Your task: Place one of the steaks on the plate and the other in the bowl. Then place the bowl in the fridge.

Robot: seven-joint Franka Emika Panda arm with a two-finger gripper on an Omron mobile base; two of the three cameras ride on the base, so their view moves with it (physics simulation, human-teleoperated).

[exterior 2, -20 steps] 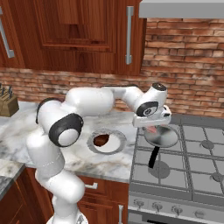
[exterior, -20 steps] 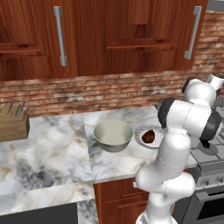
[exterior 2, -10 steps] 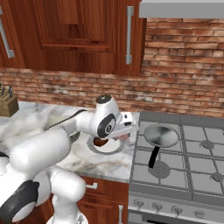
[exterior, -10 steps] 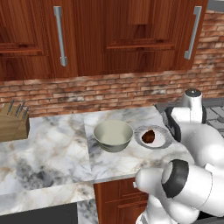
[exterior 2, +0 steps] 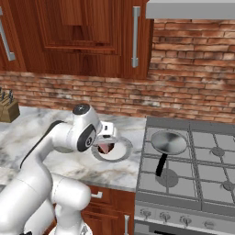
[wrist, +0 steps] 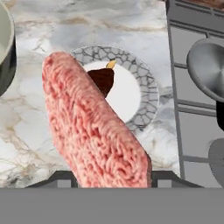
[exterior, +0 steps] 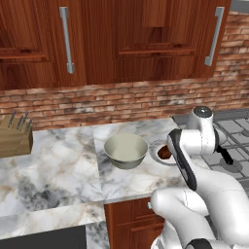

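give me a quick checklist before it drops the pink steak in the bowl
1. Pink steak held in the gripper: ok.
2. Brown steak already on the plate: ok.
3. Bowl free of contents: ok.
4. Bowl upright on the counter, left of the plate: ok.
5. Gripper over the bowl: not ok, it hangs over the plate.
6. Fridge door open for later: cannot tell.
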